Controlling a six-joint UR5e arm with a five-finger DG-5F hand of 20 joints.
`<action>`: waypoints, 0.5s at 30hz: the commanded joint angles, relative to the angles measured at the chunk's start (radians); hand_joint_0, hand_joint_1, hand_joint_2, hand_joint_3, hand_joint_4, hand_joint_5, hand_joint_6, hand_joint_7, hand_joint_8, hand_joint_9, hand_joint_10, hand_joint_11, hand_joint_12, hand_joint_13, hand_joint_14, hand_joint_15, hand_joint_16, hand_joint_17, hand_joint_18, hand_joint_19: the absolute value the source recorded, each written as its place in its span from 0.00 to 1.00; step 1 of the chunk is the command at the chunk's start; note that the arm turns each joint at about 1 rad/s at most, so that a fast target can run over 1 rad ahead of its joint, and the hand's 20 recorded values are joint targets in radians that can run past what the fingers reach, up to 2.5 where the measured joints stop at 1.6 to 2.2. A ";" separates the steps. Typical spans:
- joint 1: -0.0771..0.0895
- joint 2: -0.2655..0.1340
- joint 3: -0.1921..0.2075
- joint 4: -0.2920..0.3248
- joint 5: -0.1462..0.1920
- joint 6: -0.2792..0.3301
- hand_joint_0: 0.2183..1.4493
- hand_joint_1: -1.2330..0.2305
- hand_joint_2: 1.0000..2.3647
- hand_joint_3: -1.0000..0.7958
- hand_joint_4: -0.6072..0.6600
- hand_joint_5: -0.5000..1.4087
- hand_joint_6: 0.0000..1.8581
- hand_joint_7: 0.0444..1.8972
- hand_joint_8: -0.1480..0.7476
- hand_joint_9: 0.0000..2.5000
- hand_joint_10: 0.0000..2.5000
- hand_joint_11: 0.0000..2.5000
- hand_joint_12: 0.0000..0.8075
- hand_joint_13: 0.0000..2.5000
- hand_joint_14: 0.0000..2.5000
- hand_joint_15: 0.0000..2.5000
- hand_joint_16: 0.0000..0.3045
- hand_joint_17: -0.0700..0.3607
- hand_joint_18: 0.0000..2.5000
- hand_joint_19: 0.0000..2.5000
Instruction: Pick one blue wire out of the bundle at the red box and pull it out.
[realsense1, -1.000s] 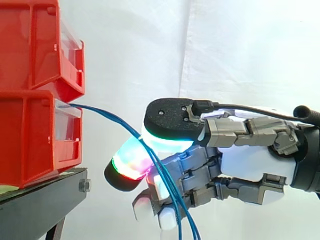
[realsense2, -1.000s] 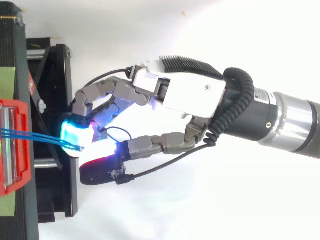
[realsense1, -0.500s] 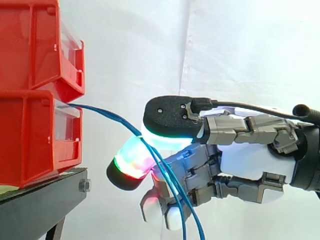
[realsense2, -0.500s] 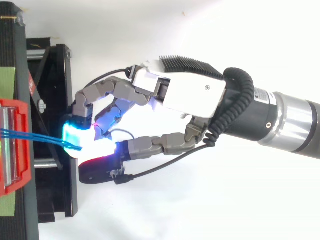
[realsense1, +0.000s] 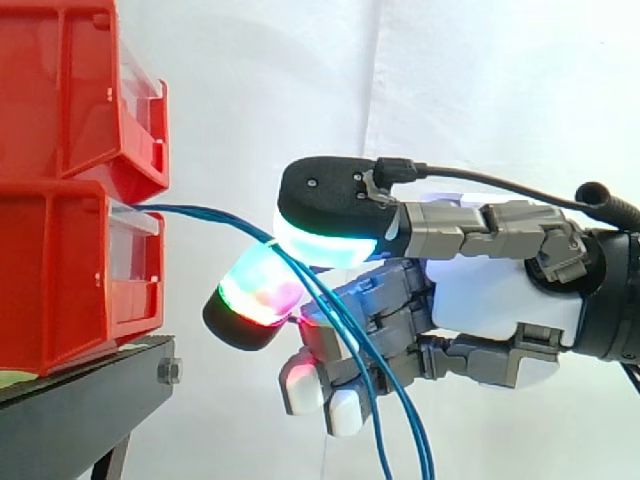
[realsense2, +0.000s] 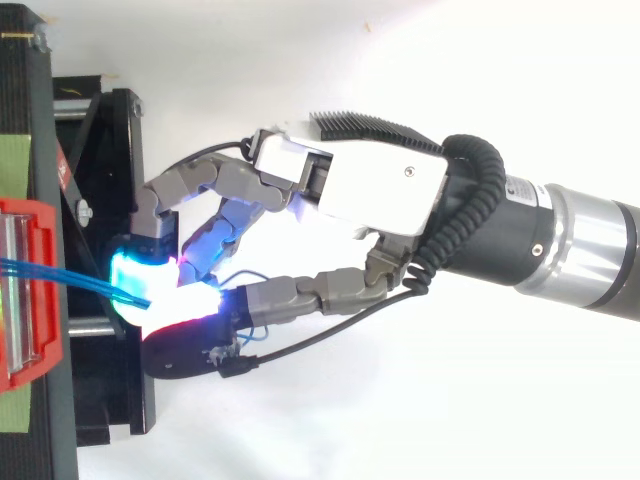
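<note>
— As the blue wires (realsense1: 200, 210) leave the lower red bin (realsense1: 60, 270), which way do they run?
— Rightward, then arching down, pinched between the hand's (realsense1: 500, 300) curled glowing fingertips (realsense1: 255, 295).
— Room?
— Open space before the white curtain (realsense1: 300, 90); the black stand (realsense1: 90, 400) sits below the bin.
</note>
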 joint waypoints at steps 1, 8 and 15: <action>0.000 0.011 0.003 -0.026 -0.010 0.023 0.31 0.33 0.01 0.56 0.61 0.17 0.48 0.50 0.68 0.46 0.01 0.44 0.61 0.44 0.01 0.26 0.23 0.53 0.39 0.23; 0.000 0.035 0.003 -0.101 -0.013 0.026 0.31 0.33 0.01 0.55 0.61 0.17 0.48 0.50 0.66 0.47 0.00 0.48 0.61 0.44 0.01 0.26 0.23 0.53 0.39 0.24; 0.000 0.058 0.003 -0.187 -0.019 0.026 0.32 0.32 0.02 0.54 0.60 0.17 0.48 0.48 0.64 0.46 0.00 0.48 0.60 0.43 0.01 0.26 0.22 0.51 0.38 0.24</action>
